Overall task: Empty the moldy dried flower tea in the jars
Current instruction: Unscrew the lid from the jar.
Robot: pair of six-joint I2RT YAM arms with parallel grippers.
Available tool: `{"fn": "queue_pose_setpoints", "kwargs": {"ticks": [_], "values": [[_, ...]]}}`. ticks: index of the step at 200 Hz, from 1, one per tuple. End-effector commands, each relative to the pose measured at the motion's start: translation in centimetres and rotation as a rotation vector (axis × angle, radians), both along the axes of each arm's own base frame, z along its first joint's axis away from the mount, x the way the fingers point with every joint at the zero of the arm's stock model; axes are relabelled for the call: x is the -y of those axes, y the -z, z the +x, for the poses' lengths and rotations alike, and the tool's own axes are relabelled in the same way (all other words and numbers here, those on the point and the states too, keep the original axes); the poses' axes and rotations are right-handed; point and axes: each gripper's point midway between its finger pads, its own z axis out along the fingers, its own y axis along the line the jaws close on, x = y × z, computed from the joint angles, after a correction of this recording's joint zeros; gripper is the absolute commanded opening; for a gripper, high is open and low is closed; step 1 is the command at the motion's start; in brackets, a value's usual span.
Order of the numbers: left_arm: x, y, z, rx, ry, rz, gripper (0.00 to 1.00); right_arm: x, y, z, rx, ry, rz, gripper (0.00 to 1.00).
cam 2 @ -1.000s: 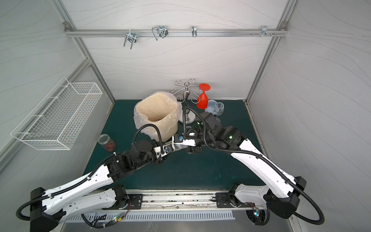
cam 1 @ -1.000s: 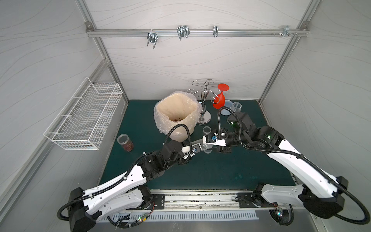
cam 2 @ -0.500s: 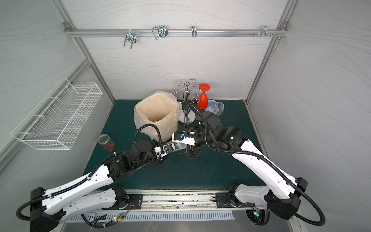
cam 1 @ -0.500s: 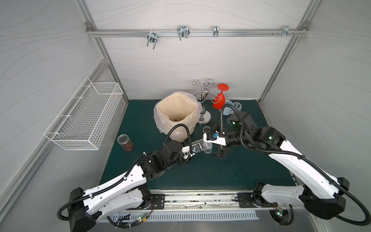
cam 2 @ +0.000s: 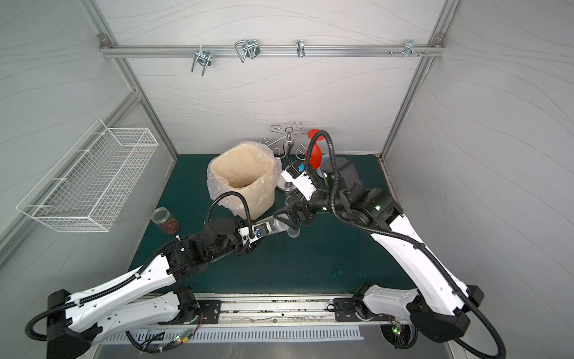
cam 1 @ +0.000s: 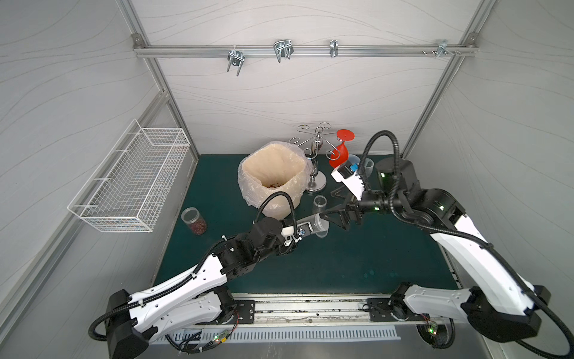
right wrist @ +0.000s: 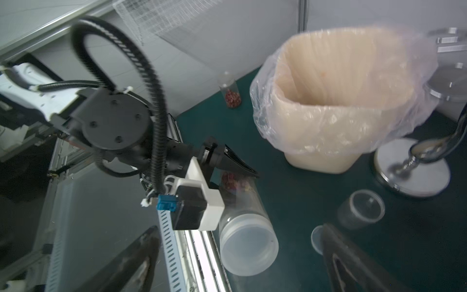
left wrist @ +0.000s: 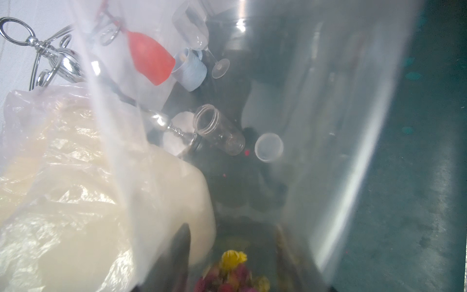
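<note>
Clutter lines the back edge of the table (cam 1: 341,267), which is covered by a dark green mat. There is a cream plastic bin (cam 1: 298,186) lined with a crinkled clear bag, a chrome glass rack (cam 1: 316,143) with a red goblet (cam 1: 340,154) hanging bowl-down, and a pale blue mug (left wrist: 190,72). A few reddish crumbs of dried flower tea (cam 1: 273,185) lie at the bin's bottom. Just in front of the rack an open, empty short jar (cam 1: 320,201) stands upright, with a loose lid (right wrist: 316,239) flat on the mat nearby.

The left gripper (cam 1: 302,230) is clamped on the tall jar (cam 1: 316,225), held level above the table's middle. Pink and yellow buds gather at its gripped end. Its translucent lid seems to be on, though the view is hazy. The right gripper (cam 1: 337,218) gapes wide at that lidded end, holding nothing. A third jar (cam 1: 194,220), holding reddish tea, stands near the left edge.
</note>
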Motion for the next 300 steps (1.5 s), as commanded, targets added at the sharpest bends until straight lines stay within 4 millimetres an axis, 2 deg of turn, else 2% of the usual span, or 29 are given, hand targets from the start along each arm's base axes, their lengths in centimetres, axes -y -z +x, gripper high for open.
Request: {"fn": "queue_pose_setpoints", "kwargs": {"ticks": [1,48,100,140,213,229,244,287,300], "values": [[1.0,-2.3,0.3,0.041,0.018,-0.070,0.00,0.8,3.1,-0.9,-0.256,0.080,-0.081,0.99],[1.0,-2.3,0.2,0.043,0.017,-0.066,0.00,0.4,5.0,-0.8,-0.324,0.088,-0.122,0.99],[1.0,-2.2,0.2,0.043,0.017,-0.062,0.00,-0.1,6.6,-0.8,-0.376,0.075,-0.140,0.89],[1.0,-2.2,0.2,0.044,0.017,-0.061,0.00,-0.7,6.8,-0.8,-0.395,0.058,-0.130,0.71],[1.0,-2.0,0.3,0.042,0.015,-0.058,0.00,-1.5,5.8,-1.9,-0.363,-0.044,-0.062,0.38],[1.1,-2.1,0.2,0.043,0.018,-0.059,0.00,-1.6,5.3,-2.0,-0.268,-0.101,-0.067,0.30],[1.1,-2.0,0.2,0.040,0.019,-0.060,0.00,-1.3,4.9,-2.1,-0.107,-0.162,-0.093,0.24],[1.2,-1.9,0.3,0.039,0.018,-0.057,0.00,-0.3,6.4,-3.7,0.583,-0.459,-0.289,0.21],[1.1,-1.8,0.3,0.039,0.017,-0.054,0.00,-0.5,6.3,-4.0,0.720,-0.506,-0.302,0.20]]}}
